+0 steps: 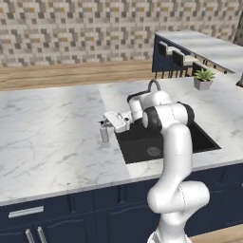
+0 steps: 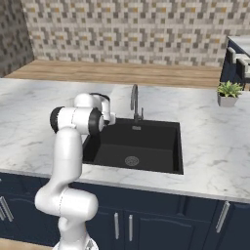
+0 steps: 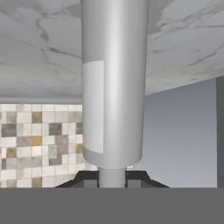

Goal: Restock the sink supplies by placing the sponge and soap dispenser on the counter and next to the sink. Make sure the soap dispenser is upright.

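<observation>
The soap dispenser (image 1: 104, 135) stands upright on the white marble counter (image 1: 52, 133), just left of the black sink (image 1: 142, 148). My gripper (image 1: 104, 124) reaches in from the right and is shut on the bottle's top. In the hand view, which is rolled upside down, the grey bottle (image 3: 113, 87) runs up the middle. The dark fingertips (image 3: 89, 180) clamp its narrow neck at my gripper (image 3: 112, 177). Whether its base touches the counter (image 3: 35, 43) I cannot tell. The sponge is out of view.
A chrome gooseneck faucet (image 2: 134, 101) rises behind the sink (image 2: 161, 131). A small potted plant (image 1: 203, 78) sits on the counter far right of the basin. A second counter with stools (image 1: 180, 59) stands beyond. Navy cabinets (image 1: 57, 213) run below.
</observation>
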